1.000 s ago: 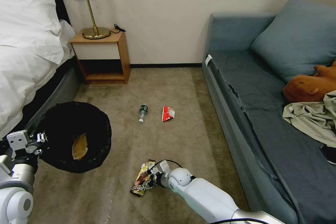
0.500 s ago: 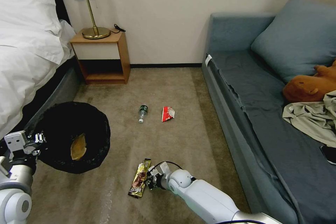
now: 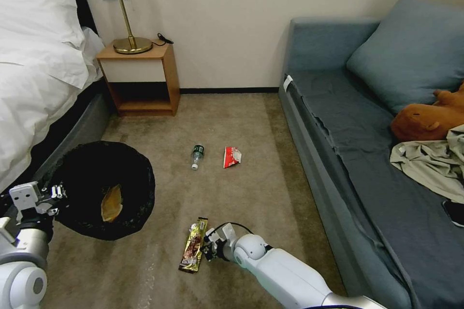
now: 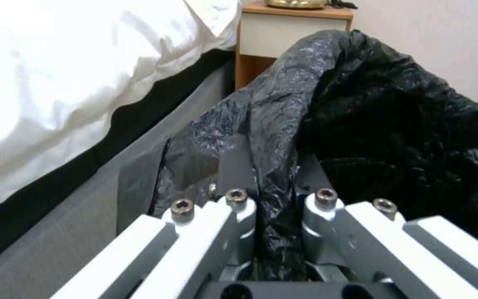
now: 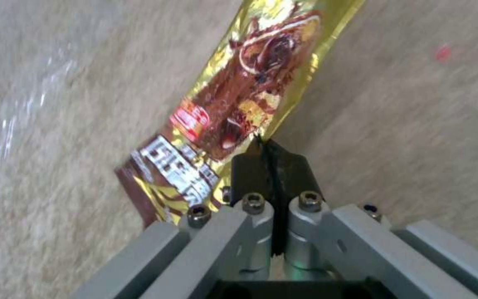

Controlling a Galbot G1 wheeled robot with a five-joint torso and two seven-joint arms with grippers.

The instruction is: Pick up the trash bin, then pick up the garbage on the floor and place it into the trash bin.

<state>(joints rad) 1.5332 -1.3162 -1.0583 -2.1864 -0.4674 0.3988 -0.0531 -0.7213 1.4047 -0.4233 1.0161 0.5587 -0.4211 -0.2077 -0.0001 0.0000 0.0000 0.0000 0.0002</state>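
The trash bin (image 3: pixel 104 188), lined with a black bag (image 4: pixel 405 124), hangs at the left beside the bed. My left gripper (image 3: pixel 53 193) (image 4: pixel 272 162) is shut on its rim. A flat tan wrapper (image 3: pixel 111 203) lies inside it. Low over the carpet near me, my right gripper (image 3: pixel 205 246) (image 5: pixel 267 145) is shut on the edge of the gold-brown snack-bar wrapper (image 3: pixel 193 246) (image 5: pixel 239 95). I cannot tell whether that wrapper touches the floor. Farther off on the carpet lie a small clear bottle (image 3: pixel 196 156) and a red-and-white packet (image 3: pixel 232 156).
A bed (image 3: pixel 34 58) runs along the left. A wooden nightstand (image 3: pixel 140 82) with a lamp stands at the back wall. A blue sofa (image 3: pixel 362 154) with a plush toy and clothing lines the right. Open carpet lies between them.
The gold-brown wrapper is still a long narrow strip. The bin has shifted only slightly.
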